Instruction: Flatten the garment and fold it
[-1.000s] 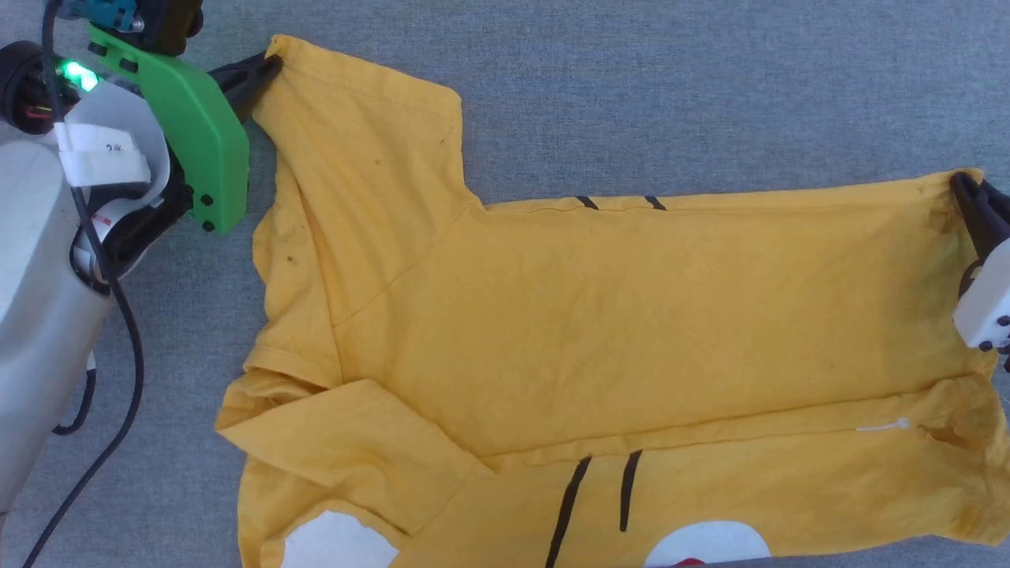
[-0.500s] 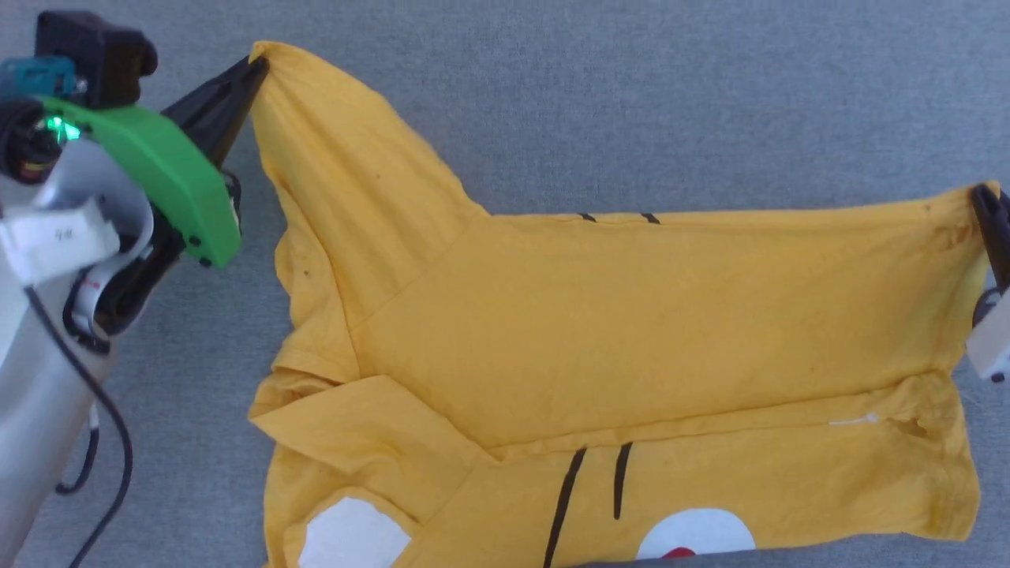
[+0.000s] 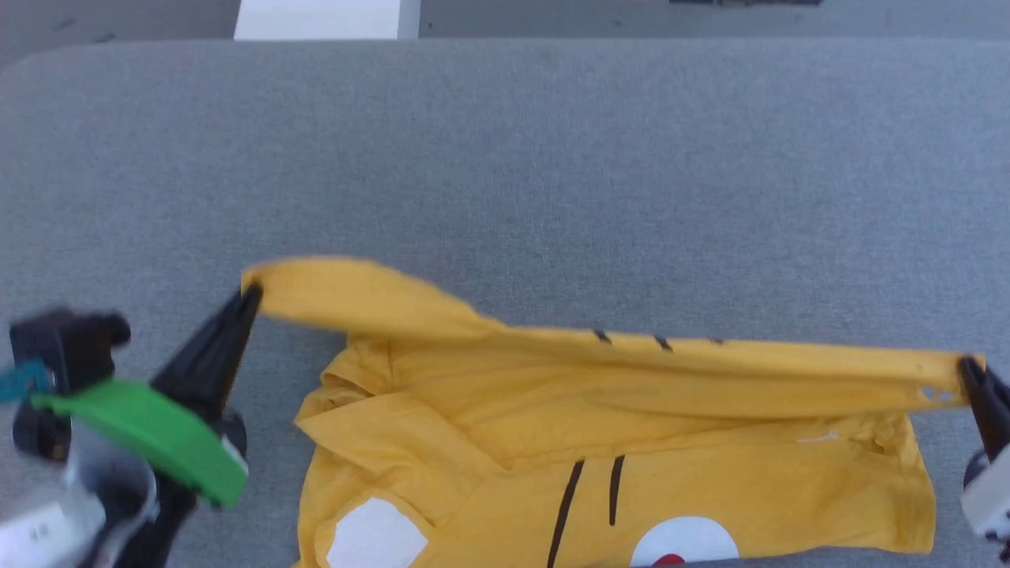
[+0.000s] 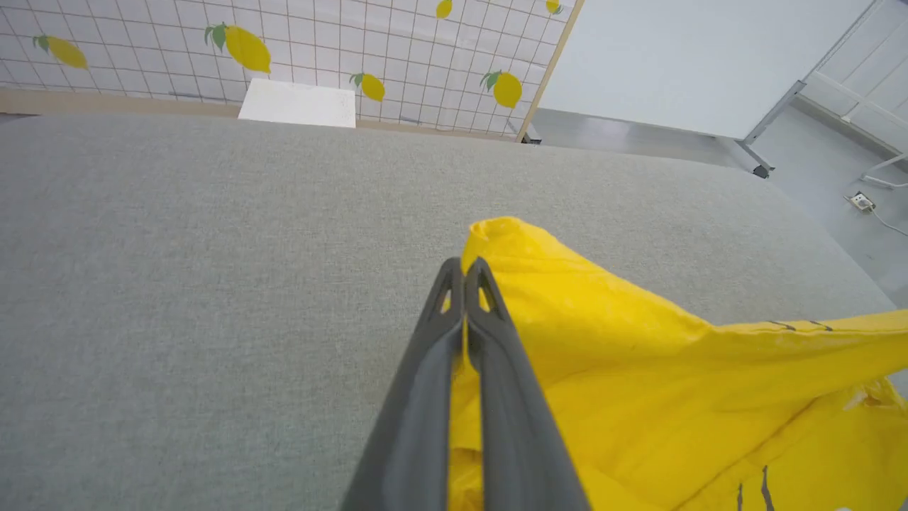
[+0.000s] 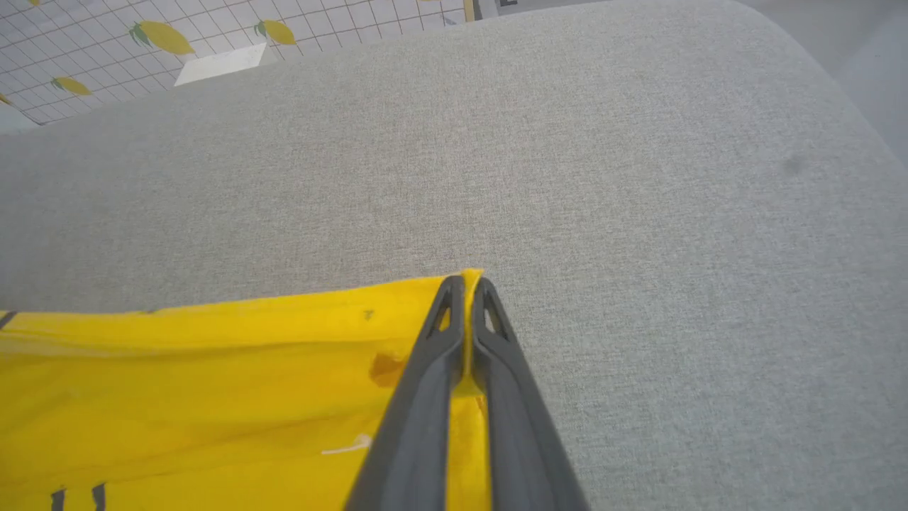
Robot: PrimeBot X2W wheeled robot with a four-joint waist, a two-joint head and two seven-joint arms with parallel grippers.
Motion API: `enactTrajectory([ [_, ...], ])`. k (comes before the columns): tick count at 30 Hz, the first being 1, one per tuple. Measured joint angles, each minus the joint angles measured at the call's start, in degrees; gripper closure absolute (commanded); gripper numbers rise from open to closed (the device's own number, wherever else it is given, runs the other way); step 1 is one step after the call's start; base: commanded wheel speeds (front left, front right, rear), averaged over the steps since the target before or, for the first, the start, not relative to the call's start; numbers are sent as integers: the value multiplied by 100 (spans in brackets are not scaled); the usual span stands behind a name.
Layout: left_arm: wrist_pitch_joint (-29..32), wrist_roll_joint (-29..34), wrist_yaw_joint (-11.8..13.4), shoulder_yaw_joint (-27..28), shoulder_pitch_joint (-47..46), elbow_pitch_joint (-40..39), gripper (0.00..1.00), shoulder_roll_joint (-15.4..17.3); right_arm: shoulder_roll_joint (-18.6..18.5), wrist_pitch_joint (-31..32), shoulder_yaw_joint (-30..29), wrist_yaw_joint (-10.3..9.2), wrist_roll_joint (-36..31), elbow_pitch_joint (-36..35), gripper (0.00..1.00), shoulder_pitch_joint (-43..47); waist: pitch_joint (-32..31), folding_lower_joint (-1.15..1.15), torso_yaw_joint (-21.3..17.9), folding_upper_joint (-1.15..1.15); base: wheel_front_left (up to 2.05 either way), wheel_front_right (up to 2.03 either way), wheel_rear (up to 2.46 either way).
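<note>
the head camera has tipped up since half a second ago: the far edge of the gray tabletop [image 3: 505, 158] and a white block [image 3: 327, 17] beyond it are now in the picture, so the slide down the frame is partly the camera's doing. the garment [image 3: 631, 450] itself has changed shape, though. the broad yellow panel that lay spread between the two held corners now reads as a narrow taut band, raised off the tabletop above the part that lies flat.

the left gripper [image 3: 248, 293] is closed on the corner at the band's left end. in the left wrist view its fingers [image 4: 496, 369] press together with yellow cloth pinched at the tips. the right gripper [image 3: 966, 369] is clamped on the opposite corner at the right end, and the right wrist view shows cloth between its fingers [image 5: 429, 376] too. the band runs straight from one gripper to the other, roughly parallel to the far edge. the rest of the garment rests on the tabletop toward the near edge, with two black stripes [image 3: 588, 505], a white oval [image 3: 685, 544] with a red dot and a white patch [image 3: 375, 536] facing up.
</note>
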Motion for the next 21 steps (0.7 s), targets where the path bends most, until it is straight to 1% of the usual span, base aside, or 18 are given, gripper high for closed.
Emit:
enactTrajectory([
  [2,-104,-76,141,43,486,-156,100,18,93,-53,-115,0,69,-5,100,249,-117,0,15,0,0,0,0],
  [5,-231,-303,208,11,1070,-266,100,-29,188,-123,-222,0,80,46,100,586,-237,0,55,0,0,0,0],
  [7,-231,-353,247,-112,1365,-235,100,-54,240,-174,-219,0,33,120,100,766,-279,0,94,0,0,0,0],
  [10,-177,-359,294,-307,1555,-62,100,-133,268,-254,-121,0,-164,248,100,906,-317,0,131,0,0,0,0],
  [13,5,-278,297,-543,1552,252,100,-149,301,-318,27,0,-332,412,100,920,-339,0,136,0,0,0,0],
  [14,58,-233,297,-628,1538,390,100,-178,316,-356,65,0,-363,495,75,909,-345,0,133,0,0,0,0],
  [15,121,-170,297,-719,1513,516,100,-202,330,-381,90,0,-415,588,0,900,-353,0,129,0,0,0,0],
  [16,136,-112,297,-779,1486,603,81,-240,337,-403,98,0,-475,666,0,888,-361,0,126,0,0,0,0],
  [17,118,-42,299,-814,1430,690,2,-311,347,-452,100,0,-528,742,0,862,-369,0,125,0,0,0,0],
  [18,82,23,310,-828,1350,755,0,-388,352,-492,103,0,-548,794,0,828,-376,0,126,0,0,0,0],
  [21,-185,36,342,-710,1159,806,0,-616,367,-505,110,0,-515,829,0,723,-391,0,130,0,0,0,0],
])
